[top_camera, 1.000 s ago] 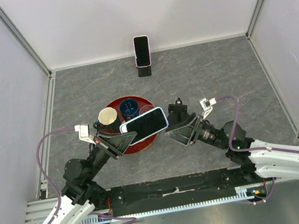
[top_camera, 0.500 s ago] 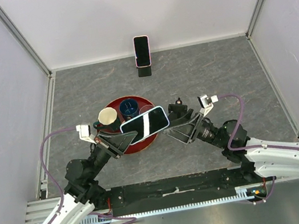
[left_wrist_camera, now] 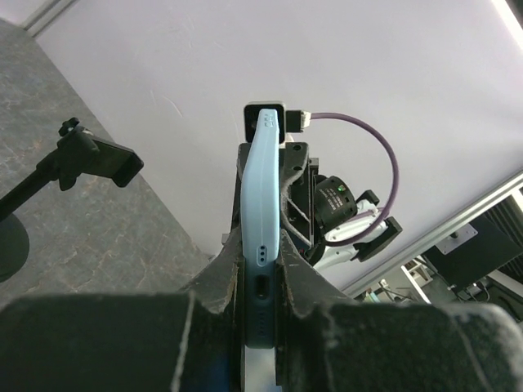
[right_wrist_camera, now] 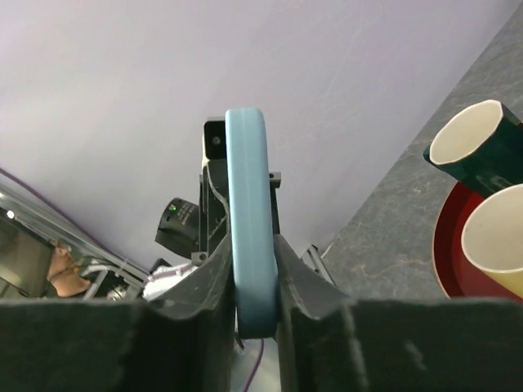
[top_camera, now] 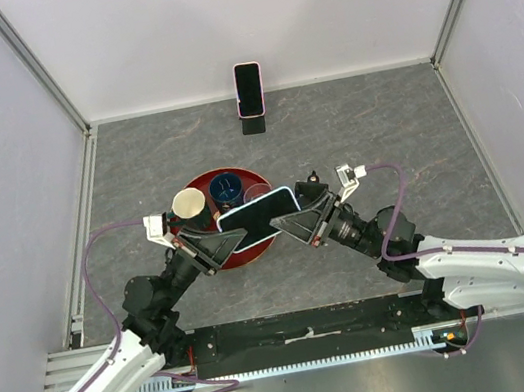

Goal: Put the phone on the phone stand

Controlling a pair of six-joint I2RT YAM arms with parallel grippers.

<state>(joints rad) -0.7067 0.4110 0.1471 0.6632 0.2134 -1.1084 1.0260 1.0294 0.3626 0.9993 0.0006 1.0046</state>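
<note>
The light blue flat phone (top_camera: 258, 215) is up in the air over the round red tray (top_camera: 252, 255) of cups (top_camera: 189, 205). It is apart from the black phone stand (left_wrist_camera: 90, 161) by the tray. The left gripper (top_camera: 221, 242) pinches one end tight and the right gripper (top_camera: 299, 222) is closing on the other. So I think the carrying and the setting down are not done yet. The table (top_camera: 381, 124) is grey like stone, with pale purple walls (top_camera: 260, 13) around it.

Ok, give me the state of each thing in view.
phone, held off the table by the left gripper
left gripper, shut on phone
right gripper, closing on phone
stand, upright, empty
pink phone, upright at the table's far edge
cups, upright on tray
tray, on the table, holding cups
</note>
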